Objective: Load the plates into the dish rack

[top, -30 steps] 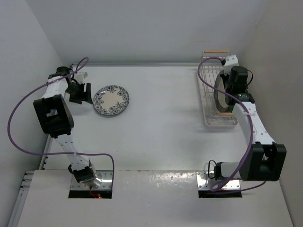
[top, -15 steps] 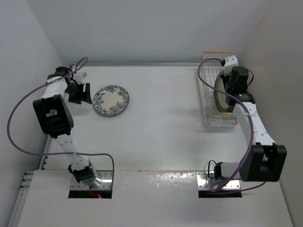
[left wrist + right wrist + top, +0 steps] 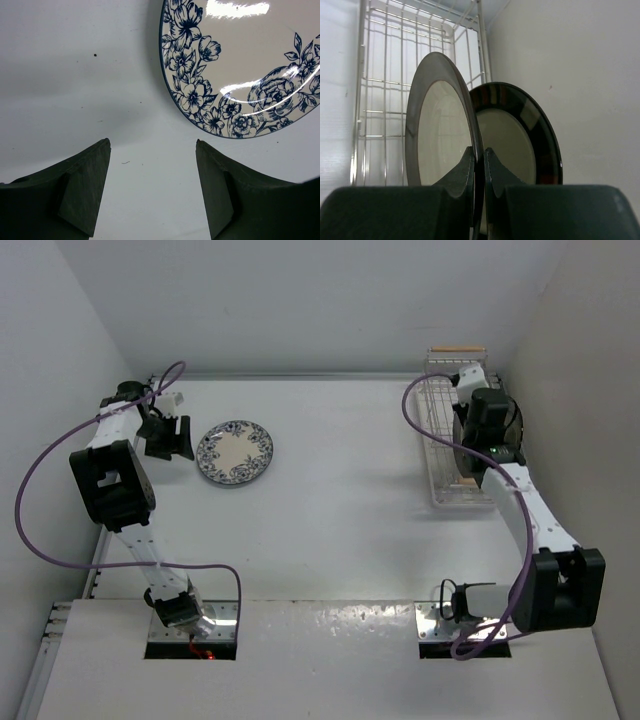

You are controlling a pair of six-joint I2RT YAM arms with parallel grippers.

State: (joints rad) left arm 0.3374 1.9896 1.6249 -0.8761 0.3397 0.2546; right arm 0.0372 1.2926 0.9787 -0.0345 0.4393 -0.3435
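- White bench [image 3: 340, 500] boxed in by plain pale walls on three sides, seen from above and behind both arm bases.
- Blue-flowered plate [image 3: 235, 453] flat and face up on the bench at far left, well apart from the dish rack [image 3: 432, 440] at far right by the side wall.
- Left pincer [image 3: 170, 437] just beside that plate, on the side nearer the left wall, low over the bench.
- From the left wrist: fingers [image 3: 85, 190] spread wide, nothing between them but bare bench, plate rim ahead and to the right, not touching.
- Dish rack of white wire, long side running away from the arms, wooden bar [image 3: 456, 349] across its far end.
- Right pincer [image 3: 479, 152] closed narrow on the rim of the grey-rimmed plate [image 3: 440, 135], one finger on each face.
- Grey-rimmed plate upright on edge over the near half of the rack; seated between the wires or not, cannot tell.
- Striped-rim plate [image 3: 520, 130] upright just beside it on the wall side, faces parallel, a narrow gap between, its foot hidden.
- Right wrist covering much of both plates in the overhead view.
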